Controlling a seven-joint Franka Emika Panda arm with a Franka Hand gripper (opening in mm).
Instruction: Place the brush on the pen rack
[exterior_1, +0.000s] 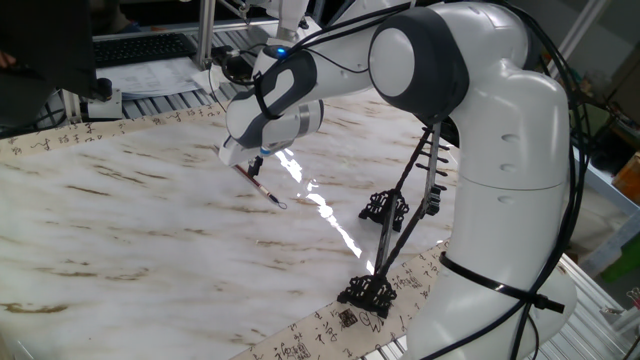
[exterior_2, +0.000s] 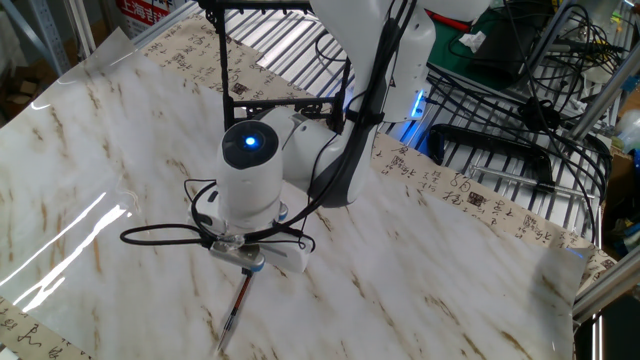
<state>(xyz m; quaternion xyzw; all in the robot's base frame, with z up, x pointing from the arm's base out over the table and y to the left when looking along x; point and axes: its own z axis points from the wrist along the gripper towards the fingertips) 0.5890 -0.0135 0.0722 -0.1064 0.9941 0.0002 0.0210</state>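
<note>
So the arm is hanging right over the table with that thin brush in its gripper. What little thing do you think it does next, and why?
Probably it keeps the gripper closed on the brush and lifts it a little. The gripper sits right at one end of the brush, which slants down to the marbled table, while the pen rack stands apart with nothing on it. The fingers already pinch the brush.
</note>
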